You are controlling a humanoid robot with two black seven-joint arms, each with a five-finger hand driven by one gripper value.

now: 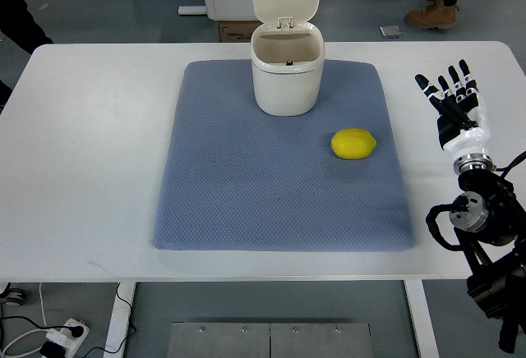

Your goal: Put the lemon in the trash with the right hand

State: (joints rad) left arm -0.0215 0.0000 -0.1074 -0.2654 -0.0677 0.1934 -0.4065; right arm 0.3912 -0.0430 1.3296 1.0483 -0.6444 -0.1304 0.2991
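Observation:
A yellow lemon (354, 144) lies on the right part of a blue-grey mat (246, 185). At the mat's far edge stands a small white trash bin (286, 79) with its lid flipped up, showing an empty inside. My right hand (452, 99) hovers over the bare table to the right of the mat, fingers spread and pointing away, holding nothing. It is well to the right of the lemon and apart from it. The left arm does not show.
The white table (90, 161) carries the mat. A person's boots (433, 15) stand on the floor beyond the far edge, and a dark sleeve (18, 21) shows at the top left. A power strip (62, 337) lies on the floor below.

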